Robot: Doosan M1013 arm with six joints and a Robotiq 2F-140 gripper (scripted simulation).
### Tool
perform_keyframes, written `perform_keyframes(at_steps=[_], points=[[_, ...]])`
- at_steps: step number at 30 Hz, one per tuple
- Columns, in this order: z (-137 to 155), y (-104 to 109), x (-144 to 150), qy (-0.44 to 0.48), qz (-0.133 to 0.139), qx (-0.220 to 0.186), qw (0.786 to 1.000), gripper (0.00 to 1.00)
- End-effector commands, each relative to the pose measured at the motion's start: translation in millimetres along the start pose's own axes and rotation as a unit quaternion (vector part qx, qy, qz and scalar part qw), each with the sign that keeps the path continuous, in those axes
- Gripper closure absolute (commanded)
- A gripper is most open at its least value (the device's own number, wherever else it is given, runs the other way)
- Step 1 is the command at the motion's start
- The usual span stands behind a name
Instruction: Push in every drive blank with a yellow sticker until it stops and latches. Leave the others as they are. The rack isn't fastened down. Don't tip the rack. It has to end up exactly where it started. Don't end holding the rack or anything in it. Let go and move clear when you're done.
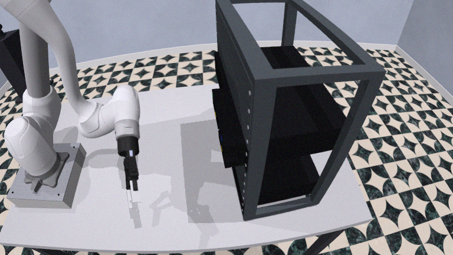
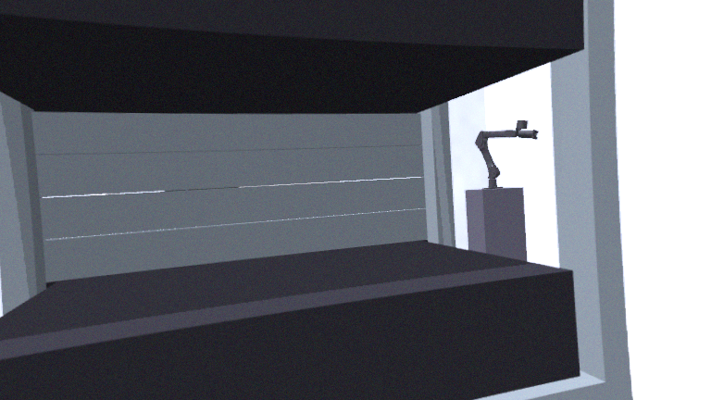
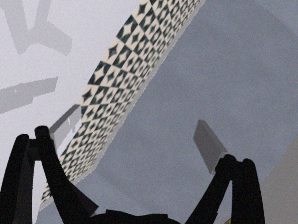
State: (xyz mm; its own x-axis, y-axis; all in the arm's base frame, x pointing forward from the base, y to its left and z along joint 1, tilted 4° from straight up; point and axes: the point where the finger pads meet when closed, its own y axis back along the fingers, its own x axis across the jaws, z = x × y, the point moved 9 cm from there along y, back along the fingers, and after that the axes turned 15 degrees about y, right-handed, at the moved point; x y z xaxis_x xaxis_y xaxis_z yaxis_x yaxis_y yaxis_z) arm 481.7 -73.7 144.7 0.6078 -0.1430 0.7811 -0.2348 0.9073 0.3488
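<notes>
The dark grey open-frame rack [image 1: 294, 114] stands on the right half of the white table. Black drive blanks [image 1: 226, 126] stick out of its front face, which points left toward my arm. That face is seen edge-on, so the stickers show only as slivers: one yellow [image 1: 216, 113] and one blue [image 1: 220, 137]. In the exterior view, from inside the rack, the rack's own filler panels [image 2: 233, 193] appear as stacked grey panels. My gripper [image 1: 132, 187] points roughly level out over the table, well left of the rack. In the wrist view it [image 3: 133, 156] is open and empty.
My arm's base block [image 1: 47, 177] sits at the table's left end. The table's front edge runs close below the rack. A small distant arm on a pedestal [image 2: 497, 198] shows through the rack's side. Checkered floor surrounds the table.
</notes>
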Motion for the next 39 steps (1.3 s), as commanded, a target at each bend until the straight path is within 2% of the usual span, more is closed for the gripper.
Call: perform_keyframes(at_steps=[1,23,39], points=[[0,0,0,0.0,0.0,0.0,1.0,0.0],[1,-2,3,0.008,0.006,0.002,1.0,0.0],[5,-13,23,0.056,0.039,0.012,0.998,0.0]])
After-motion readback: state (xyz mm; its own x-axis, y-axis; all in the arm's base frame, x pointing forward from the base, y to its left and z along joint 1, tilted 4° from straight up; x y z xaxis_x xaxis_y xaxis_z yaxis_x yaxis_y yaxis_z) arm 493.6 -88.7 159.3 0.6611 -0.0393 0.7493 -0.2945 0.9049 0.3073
